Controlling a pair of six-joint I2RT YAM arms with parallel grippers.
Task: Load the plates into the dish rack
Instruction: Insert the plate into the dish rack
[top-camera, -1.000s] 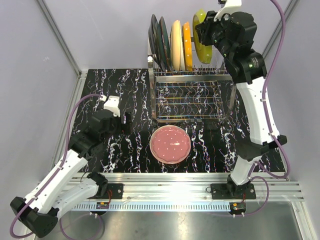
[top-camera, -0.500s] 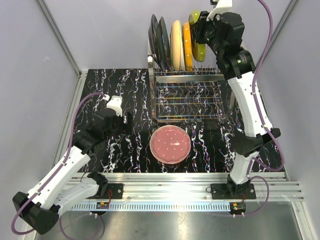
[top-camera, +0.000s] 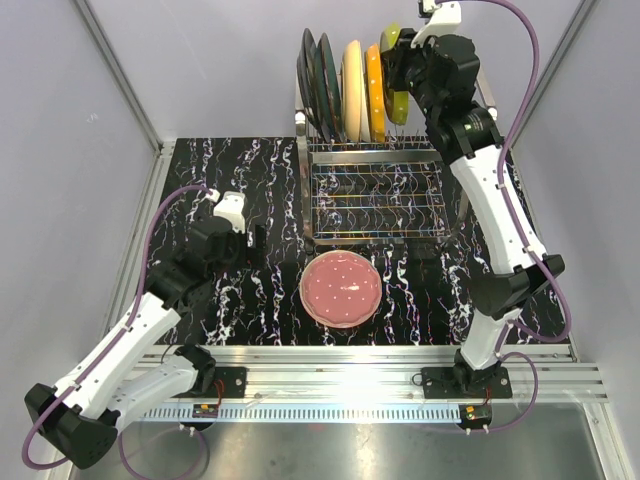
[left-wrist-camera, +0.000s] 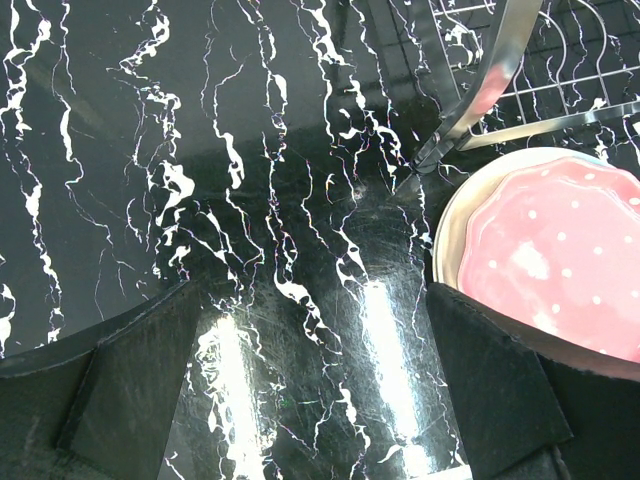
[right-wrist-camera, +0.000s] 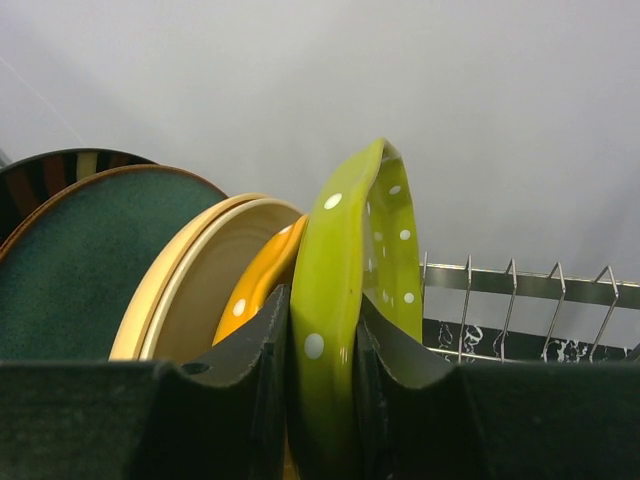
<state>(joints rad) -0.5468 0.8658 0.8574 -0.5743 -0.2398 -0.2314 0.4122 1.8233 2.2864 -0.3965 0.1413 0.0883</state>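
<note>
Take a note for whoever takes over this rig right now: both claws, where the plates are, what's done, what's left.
Right claw: shut on the green dotted plate, held upright at the dish rack beside the orange plate; not yet released.
Left claw: open, empty, above the table, left of the pink plate.
Done: three dark plates, a cream plate and the orange one stand in the rack.
Left: seat and release the green plate, then load the pink plate, lying flat on a cream plate on the table in front of the rack.
</note>
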